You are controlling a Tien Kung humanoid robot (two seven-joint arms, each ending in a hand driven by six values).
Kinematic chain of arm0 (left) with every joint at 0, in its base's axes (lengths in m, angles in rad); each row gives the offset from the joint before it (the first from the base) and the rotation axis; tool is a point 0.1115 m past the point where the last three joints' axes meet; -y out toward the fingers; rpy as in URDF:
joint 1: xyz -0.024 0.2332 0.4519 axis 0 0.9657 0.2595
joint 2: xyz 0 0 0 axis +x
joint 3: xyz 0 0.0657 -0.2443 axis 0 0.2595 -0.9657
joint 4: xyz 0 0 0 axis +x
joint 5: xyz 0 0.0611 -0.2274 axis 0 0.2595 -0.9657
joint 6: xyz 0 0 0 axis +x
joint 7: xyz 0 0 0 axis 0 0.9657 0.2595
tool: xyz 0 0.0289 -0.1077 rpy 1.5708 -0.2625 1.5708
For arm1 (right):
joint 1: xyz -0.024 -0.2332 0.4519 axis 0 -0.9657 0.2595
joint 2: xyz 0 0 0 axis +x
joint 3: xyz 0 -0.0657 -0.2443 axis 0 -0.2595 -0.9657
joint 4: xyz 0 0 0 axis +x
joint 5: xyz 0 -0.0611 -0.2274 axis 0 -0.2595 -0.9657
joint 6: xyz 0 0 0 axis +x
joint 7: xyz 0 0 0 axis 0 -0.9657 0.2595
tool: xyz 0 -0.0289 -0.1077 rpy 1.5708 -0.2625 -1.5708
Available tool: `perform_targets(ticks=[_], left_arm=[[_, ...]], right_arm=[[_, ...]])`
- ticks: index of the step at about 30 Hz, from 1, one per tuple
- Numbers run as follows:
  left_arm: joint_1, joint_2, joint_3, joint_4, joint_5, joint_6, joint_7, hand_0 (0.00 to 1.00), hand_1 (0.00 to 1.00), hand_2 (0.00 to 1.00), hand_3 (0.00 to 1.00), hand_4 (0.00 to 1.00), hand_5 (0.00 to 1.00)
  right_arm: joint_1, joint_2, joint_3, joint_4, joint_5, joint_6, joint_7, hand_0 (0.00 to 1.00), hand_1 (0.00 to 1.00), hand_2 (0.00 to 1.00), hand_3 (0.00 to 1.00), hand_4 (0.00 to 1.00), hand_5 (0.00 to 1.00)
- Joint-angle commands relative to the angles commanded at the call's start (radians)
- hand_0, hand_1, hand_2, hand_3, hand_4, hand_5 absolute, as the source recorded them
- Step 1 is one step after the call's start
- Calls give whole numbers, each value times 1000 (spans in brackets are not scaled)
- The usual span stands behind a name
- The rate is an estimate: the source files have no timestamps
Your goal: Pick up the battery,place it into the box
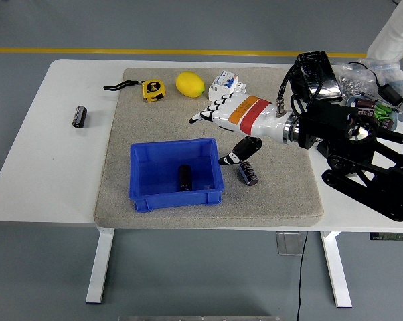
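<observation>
A black battery point(185, 177) lies inside the blue box point(148, 197) on the grey mat. My right hand point(221, 117), white with an orange-red band, hovers above the mat to the right of the box, its fingers spread and empty. A second dark battery point(248, 173) lies on the mat just right of the box, below the thumb. A third black battery point(79, 116) lies on the bare white table at the far left. My left arm is not in view.
A yellow tape measure point(152, 89), a lemon point(190, 84) and a white circuit breaker point(227, 83) sit along the mat's far edge. A black device point(316, 75) and a tray of parts point(372, 110) stand at the back right. A person's white sleeve point(394, 37) shows at the top right.
</observation>
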Motion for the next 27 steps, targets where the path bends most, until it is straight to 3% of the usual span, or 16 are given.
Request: perform_targets(ticks=[1,11,20,27], left_arm=[[1,0,-2,0,2,0,1,719,711,760,620,632,492],[3,-3,-13,-3,30,-5,9,719,712,762,620,630,490],[5,-4,-11,-3,23,-4,7,719,713,763,619,630,489],[9,-4,-15,-3,29,-5,9,718,712,764,619,631,491]], right_arm=[[-2,-5,-4,-6,-3,3,0,709,725,771,812,998,302],[-32,14,-73,-143,-24,3,16,704,720,766,799,992,288],[-52,20,-97,-196,-14,-2,20,700,711,758,790,998,303],[-43,64,-145,-248,3,0,16,701,711,757,790,998,311]])
